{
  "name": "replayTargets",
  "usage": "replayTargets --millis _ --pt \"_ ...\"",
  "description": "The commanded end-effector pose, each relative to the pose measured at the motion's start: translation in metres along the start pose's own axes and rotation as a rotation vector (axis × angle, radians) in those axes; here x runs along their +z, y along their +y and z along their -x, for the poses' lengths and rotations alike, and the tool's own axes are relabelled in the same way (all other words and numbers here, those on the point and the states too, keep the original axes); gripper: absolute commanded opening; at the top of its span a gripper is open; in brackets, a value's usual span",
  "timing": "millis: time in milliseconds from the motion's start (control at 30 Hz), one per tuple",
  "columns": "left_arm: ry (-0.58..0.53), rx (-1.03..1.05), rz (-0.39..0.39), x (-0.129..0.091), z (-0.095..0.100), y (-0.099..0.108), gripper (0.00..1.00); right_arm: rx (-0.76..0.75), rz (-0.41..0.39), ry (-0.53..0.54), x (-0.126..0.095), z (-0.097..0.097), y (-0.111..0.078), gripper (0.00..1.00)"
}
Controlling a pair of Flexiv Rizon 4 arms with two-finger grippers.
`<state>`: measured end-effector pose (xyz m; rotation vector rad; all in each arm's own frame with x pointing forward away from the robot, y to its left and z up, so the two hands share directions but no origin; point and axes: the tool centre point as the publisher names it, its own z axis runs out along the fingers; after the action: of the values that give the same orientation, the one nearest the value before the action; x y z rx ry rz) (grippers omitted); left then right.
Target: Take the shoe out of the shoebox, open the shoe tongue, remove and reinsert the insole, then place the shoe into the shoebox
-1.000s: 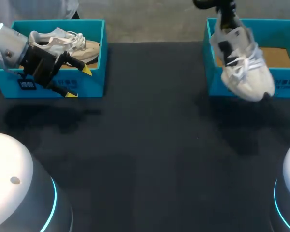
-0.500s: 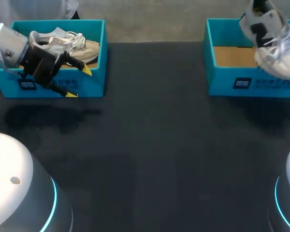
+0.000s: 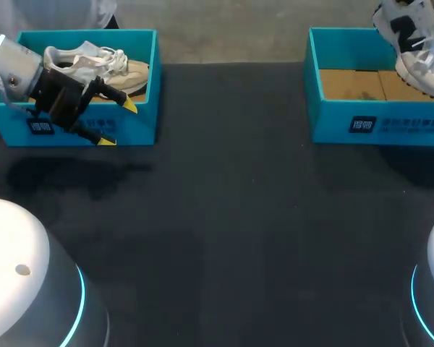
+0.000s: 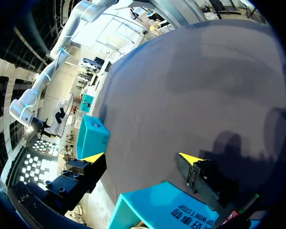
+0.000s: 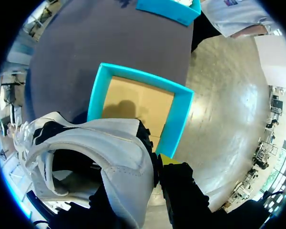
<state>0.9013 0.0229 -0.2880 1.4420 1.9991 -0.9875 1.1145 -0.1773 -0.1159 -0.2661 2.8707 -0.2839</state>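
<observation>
A white and black shoe (image 3: 418, 45) hangs in the air over the far right end of the right teal shoebox (image 3: 376, 124), whose cardboard floor is bare. My right gripper (image 5: 156, 164) is shut on the shoe's heel collar (image 5: 126, 157), with that shoebox (image 5: 178, 119) below it. A beige and white shoe (image 3: 101, 65) lies in the left teal shoebox (image 3: 141, 126). My left gripper (image 3: 118, 123) hovers over that box's front wall, open and holding nothing. In the left wrist view the left gripper (image 4: 142, 157) has the box's edge (image 4: 152, 207) under it.
The dark tabletop (image 3: 224, 217) stretches between and in front of the two boxes. Both boxes stand at the table's far edge. My arms' white bases (image 3: 29, 289) fill the near corners.
My right arm has carried the white shoe rightward and farther back, from in front of the right box's left end to above its far right corner. The left arm has kept still.
</observation>
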Motion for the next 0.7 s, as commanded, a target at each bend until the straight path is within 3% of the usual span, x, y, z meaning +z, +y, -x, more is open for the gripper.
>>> replayTargets --millis 33,567,700 --pt "0.003 0.000 0.003 0.000 0.000 -0.001 1.00 -0.002 -0.002 0.010 -0.002 0.003 0.000 0.00" --pt "0.003 0.000 0.003 0.000 0.000 -0.001 1.00 -0.002 -0.002 0.010 -0.002 0.003 0.000 0.00" --pt "0.003 0.000 0.003 0.000 0.000 -0.001 1.00 -0.005 0.038 -0.008 0.006 0.016 -0.017 0.00"
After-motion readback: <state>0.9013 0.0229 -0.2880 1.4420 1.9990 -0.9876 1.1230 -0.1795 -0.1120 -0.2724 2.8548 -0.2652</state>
